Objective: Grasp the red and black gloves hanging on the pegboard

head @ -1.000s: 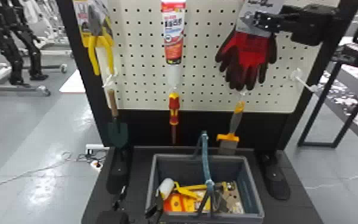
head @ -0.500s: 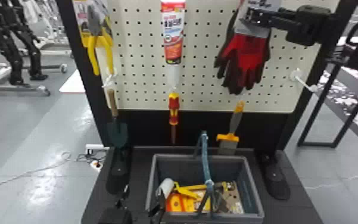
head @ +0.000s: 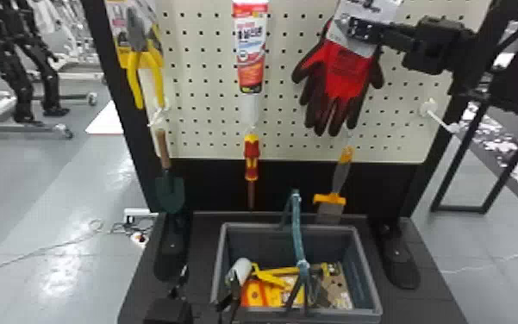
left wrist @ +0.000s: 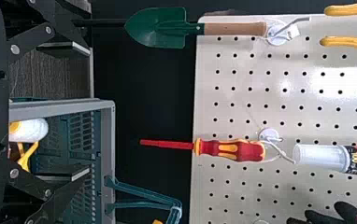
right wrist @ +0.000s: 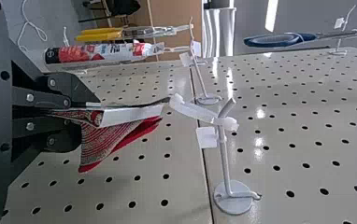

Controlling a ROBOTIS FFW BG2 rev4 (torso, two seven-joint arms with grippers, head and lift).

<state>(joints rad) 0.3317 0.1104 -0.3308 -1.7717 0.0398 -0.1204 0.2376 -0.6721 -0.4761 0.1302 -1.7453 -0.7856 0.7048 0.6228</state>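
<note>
Right pincer (head: 351,28) is at the top of the head view, right of centre, with its arm coming in from the right edge. It's clenched on the gloves (head: 335,82), gripping the white card at the cuff end. The gloves are red with black fingers and sit against the upper right part of the pegboard (head: 201,107). They hang tilted, fingers pointing down and slightly left.

Right wrist view: the fingers of that pincer (right wrist: 85,116) sandwich the card and the red knit cuff of the gloves (right wrist: 116,133). A white plastic hook (right wrist: 223,140) stands off the board just beside the card's free edge (touching or just clear, can't tell).

Left pincer (left wrist: 81,109) is released, fingers spread wide, low in front of the board. The grey bin (left wrist: 60,107) shows between them. Black glove fingertips sit at the lower right corner of that view.

Rest of the board, head view:
- yellow pliers (head: 141,56) upper left
- tube (head: 250,47) top centre
- red-and-yellow screwdriver (head: 251,163) right below the tube
- green trowel (head: 169,189) lower left, under the pliers
- scraper (head: 335,185) with a yellow collar, below the gloves
- second hook (head: 436,114) right of the gloves

The bin (head: 223,258) sits on the black tabletop (head: 197,232) at bottom centre. It holds mixed tools, with a teal handle sticking up.
</note>
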